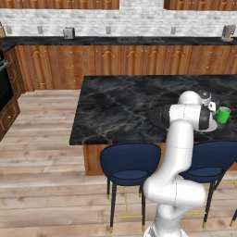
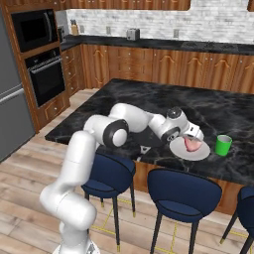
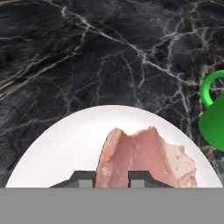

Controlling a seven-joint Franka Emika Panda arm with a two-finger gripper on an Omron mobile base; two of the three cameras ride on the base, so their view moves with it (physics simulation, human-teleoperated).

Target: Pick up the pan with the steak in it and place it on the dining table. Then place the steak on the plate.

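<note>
Left base view: the gripper is still over the plate, so the placing leg isn't done yet. Right base view: the gripper [image 2: 193, 140] hovers over the plate [image 2: 179, 148], steak [image 2: 191, 144] hanging below. Hand view: both fingertips [image 3: 84, 179] pinch the steak; release remains. A green cup [image 3: 215, 117] stands beside.

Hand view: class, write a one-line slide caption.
Steak pinched by the gripper above white plate, green mug beside it.
</note>
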